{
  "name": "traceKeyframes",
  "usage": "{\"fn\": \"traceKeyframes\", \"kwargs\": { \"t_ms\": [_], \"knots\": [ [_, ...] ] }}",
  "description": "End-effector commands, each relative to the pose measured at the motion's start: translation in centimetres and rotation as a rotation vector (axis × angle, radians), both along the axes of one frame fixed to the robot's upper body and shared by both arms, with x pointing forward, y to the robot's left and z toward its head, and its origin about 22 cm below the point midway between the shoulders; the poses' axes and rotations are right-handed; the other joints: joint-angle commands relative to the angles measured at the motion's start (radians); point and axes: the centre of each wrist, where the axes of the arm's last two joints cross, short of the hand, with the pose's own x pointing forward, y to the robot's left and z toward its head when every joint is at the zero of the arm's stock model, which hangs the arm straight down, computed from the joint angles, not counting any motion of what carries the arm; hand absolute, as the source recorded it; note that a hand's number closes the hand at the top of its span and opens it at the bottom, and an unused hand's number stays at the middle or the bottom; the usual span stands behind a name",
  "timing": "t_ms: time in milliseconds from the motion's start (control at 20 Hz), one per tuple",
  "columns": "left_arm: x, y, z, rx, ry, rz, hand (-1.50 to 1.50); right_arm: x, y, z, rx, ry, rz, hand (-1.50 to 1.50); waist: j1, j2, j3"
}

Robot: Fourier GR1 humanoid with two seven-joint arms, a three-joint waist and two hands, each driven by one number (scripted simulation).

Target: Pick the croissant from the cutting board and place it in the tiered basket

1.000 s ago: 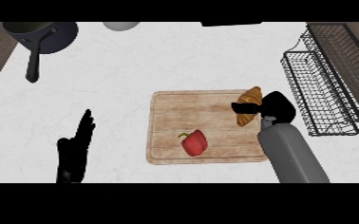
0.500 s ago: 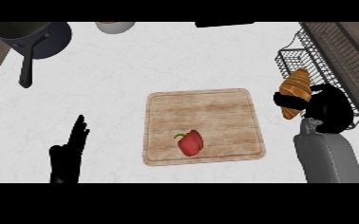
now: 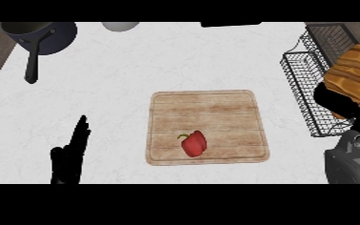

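At the right edge of the head view my right hand (image 3: 336, 101) is curled round the golden-brown croissant (image 3: 345, 76), holding it up over the black wire tiered basket (image 3: 301, 66). The croissant runs out of the picture on the right. The wooden cutting board (image 3: 211, 114) lies in the middle of the counter with only a red bell pepper (image 3: 194, 143) on it. My left hand (image 3: 70, 155) rests open at the lower left, fingers up, apart from the board.
A dark pot (image 3: 38, 38) with a long handle stands at the far left corner. A pale round bowl (image 3: 120, 25) and a dark flat object (image 3: 231, 24) sit along the counter's back edge.
My right hand has lifted the croissant off the board and carried it right and up, over the basket. The left hand has stayed where it was.
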Motion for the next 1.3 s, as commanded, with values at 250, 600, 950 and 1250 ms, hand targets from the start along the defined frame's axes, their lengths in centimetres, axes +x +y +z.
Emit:
{"fn": "traceKeyframes", "kwargs": {
  "t_ms": [250,600,950,1250],
  "knots": [
    [0.4,-0.6,-0.7,0.004,-0.001,-0.053,0.00,-3.8,0.5,7.7,0.027,0.029,-0.280,1.50,0.051,0.021,0.003],
    [1.8,-2.2,0.3,0.013,-0.023,-0.083,0.00,-1.6,-1.8,11.9,0.065,0.014,-0.320,1.50,0.073,0.028,0.005],
    [3.4,-2.2,0.6,-0.005,-0.021,-0.066,0.00,0.3,-6.8,13.7,0.088,0.051,-0.268,1.50,0.072,0.032,0.007],
    [2.7,-2.1,1.7,-0.001,-0.033,-0.077,0.00,3.3,-9.0,12.2,0.125,0.123,-0.250,1.50,0.085,0.032,0.007]
  ]
}}
